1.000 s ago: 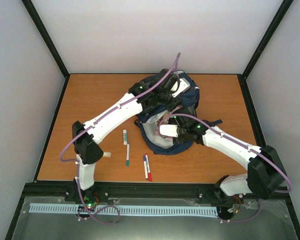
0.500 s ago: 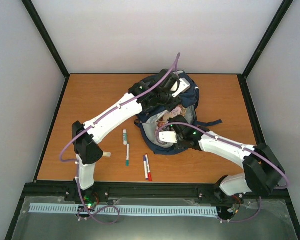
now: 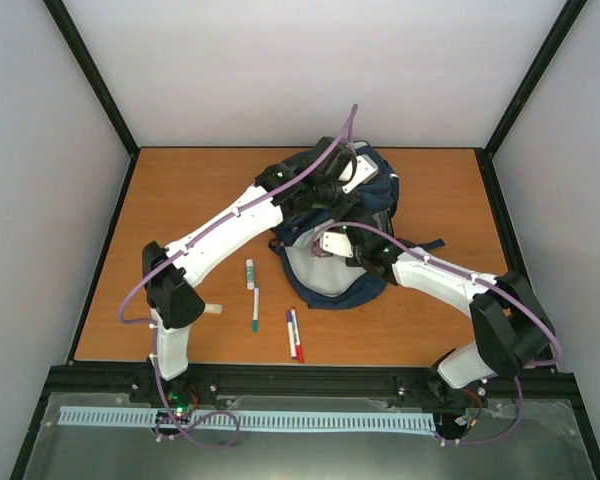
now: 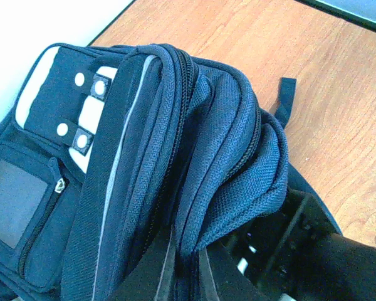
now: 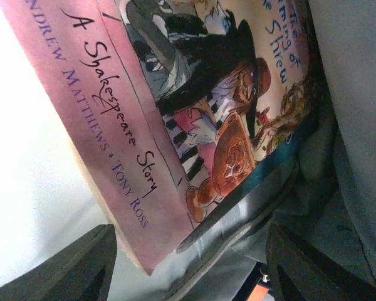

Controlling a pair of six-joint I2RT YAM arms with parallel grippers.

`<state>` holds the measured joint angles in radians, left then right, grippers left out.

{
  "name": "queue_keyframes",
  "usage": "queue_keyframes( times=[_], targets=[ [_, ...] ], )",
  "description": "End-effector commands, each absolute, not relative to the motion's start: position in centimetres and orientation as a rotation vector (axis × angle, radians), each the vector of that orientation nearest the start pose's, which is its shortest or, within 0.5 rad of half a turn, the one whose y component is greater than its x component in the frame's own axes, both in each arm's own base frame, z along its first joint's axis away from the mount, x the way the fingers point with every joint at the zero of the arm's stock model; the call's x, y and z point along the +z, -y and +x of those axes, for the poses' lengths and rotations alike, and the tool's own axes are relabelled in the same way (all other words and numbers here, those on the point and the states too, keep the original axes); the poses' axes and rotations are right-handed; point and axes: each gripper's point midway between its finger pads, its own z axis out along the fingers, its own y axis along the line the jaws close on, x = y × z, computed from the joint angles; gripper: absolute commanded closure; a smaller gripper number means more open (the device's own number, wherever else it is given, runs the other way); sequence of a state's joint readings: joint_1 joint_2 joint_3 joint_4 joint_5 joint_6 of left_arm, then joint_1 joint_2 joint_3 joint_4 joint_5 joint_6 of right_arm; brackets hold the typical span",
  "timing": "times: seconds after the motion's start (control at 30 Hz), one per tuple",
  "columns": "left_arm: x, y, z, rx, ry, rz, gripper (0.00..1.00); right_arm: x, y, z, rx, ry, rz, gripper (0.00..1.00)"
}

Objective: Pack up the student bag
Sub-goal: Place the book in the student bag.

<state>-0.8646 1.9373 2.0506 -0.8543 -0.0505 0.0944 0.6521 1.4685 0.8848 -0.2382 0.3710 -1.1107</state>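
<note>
On the left half of the wooden table (image 3: 180, 200), near the front edge, lie a white marker with a green cap (image 3: 250, 274), a second thin marker (image 3: 255, 310) just nearer than it, and a pair of pens (image 3: 294, 335), one blue and one red, side by side to their right.

The left arm stretches from its base diagonally to the far middle of the table, where the student bag (image 3: 375, 200) lies, navy blue, with white patches on its far end and a dark strap (image 3: 430, 245) trailing out to the right. The left gripper (image 3: 332, 190) sits on top of the bag. From its wrist camera the fingers are pressed together on a bunched fold of the bag's zippered fabric, which rises out of them with the thin white stripe running along one ridge.

The bag's mouth faces the near side and gapes open, showing pale grey lining. The right gripper (image 3: 330, 243) reaches into that opening from the right. Its wrist view shows its two dark fingers (image 5: 94, 263) spread wide apart, and beyond them a book (image 5: 194, 125) with a pink spine reading "A Shakespeare Story", tilted against the grey lining inside the bag. I cannot see either finger touching the book.
</note>
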Motion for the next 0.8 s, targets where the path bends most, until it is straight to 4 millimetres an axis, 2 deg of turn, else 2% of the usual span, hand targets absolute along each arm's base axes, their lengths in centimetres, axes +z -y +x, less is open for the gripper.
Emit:
queue_keyframes(
  times=[0.0, 0.1, 0.33, 0.4, 0.47, 0.67, 0.77],
  targets=[
    [33.8, 39.7, 34.6, -0.411, -1.950, 0.991, 0.99, 12.0, -18.9, 36.7, -0.675, -1.720, -1.643, 0.33],
    [33.9, 39.7, 34.6, -0.411, -1.944, 0.994, 0.99, 11.6, -18.9, 35.7, -0.624, -1.741, -1.662, 0.34],
    [34.5, 39.6, 34.6, -0.408, -1.930, 0.985, 0.99, 13.1, -19.1, 32.6, -0.477, -1.730, -1.681, 0.35],
    [34.5, 39.6, 34.6, -0.412, -1.929, 0.980, 0.99, 13.3, -19.5, 31.6, -0.434, -1.708, -1.690, 0.38],
    [34.5, 39.7, 34.7, -0.411, -1.931, 0.975, 0.99, 13.1, -19.8, 30.7, -0.397, -1.695, -1.694, 0.49],
    [34.0, 39.7, 34.9, -0.411, -1.950, 0.957, 0.99, 11.5, -21.1, 29.2, -0.316, -1.678, -1.762, 0.95],
    [34.2, 39.6, 34.8, -0.417, -1.947, 0.954, 0.99, 10.8, -22.0, 29.0, -0.296, -1.673, -1.789, 0.97]
  ],
)
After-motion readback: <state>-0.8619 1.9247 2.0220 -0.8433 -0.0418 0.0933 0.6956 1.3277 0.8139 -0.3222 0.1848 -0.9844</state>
